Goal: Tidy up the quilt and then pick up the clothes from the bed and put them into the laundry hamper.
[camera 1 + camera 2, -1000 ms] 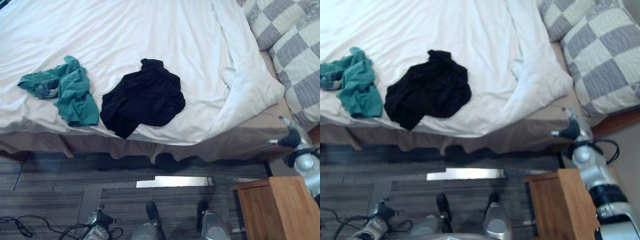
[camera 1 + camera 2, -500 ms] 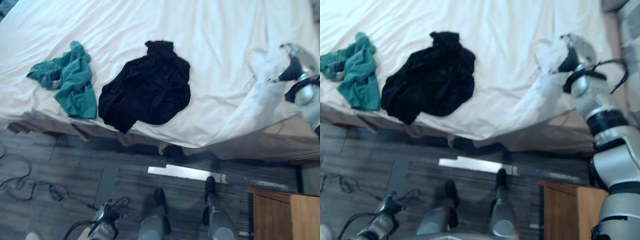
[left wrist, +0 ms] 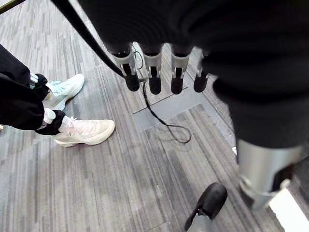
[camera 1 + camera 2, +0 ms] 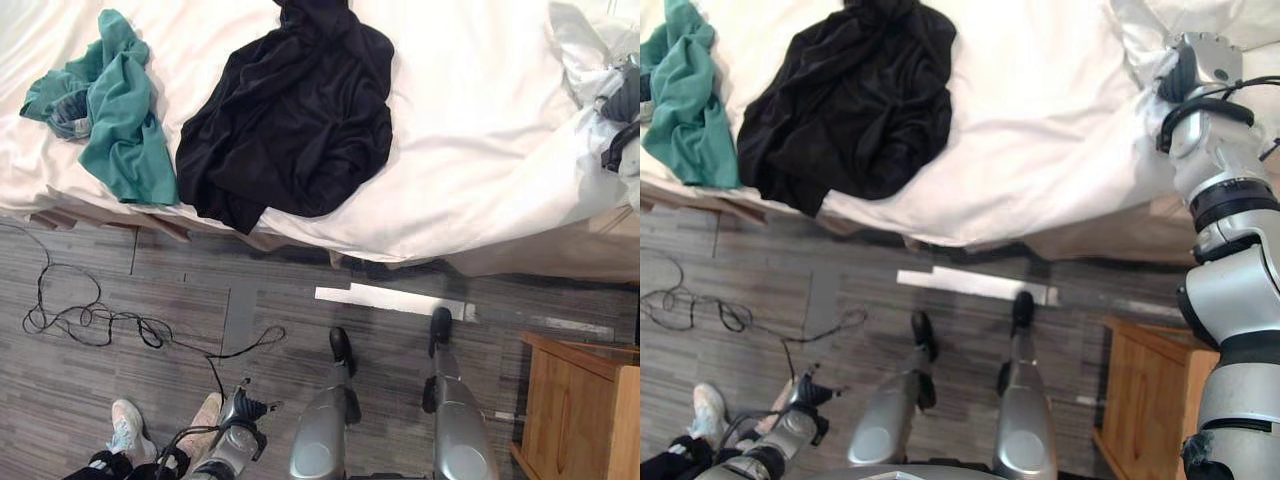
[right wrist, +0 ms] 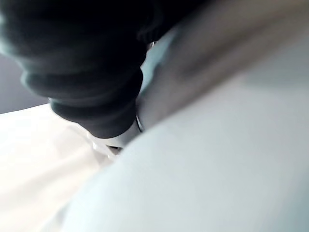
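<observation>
No writing can be read anywhere: the right hand (image 4: 1196, 62) is buried in the white quilt (image 4: 1040, 120) at the bed's corner, fingers hidden so I cannot tell their state, the left hand (image 3: 159, 72) hangs relaxed above the floor (image 3: 120, 174) near a person's shoes (image 3: 82, 131), and the black garment (image 4: 290, 110) and teal garment (image 4: 115, 110) lie on the quilt.

Right arm (image 4: 1232, 300): silver-grey, rounded shell segments, black bands at the joints.
Right hand (image 4: 1196, 62): dark cover over back and wrist, ribbed in the wrist view; rounded silver part beside it.
Left hand (image 3: 159, 29): dark cover; a row of silver fingers (image 3: 154, 77), each with a rounded dark tip.
</observation>
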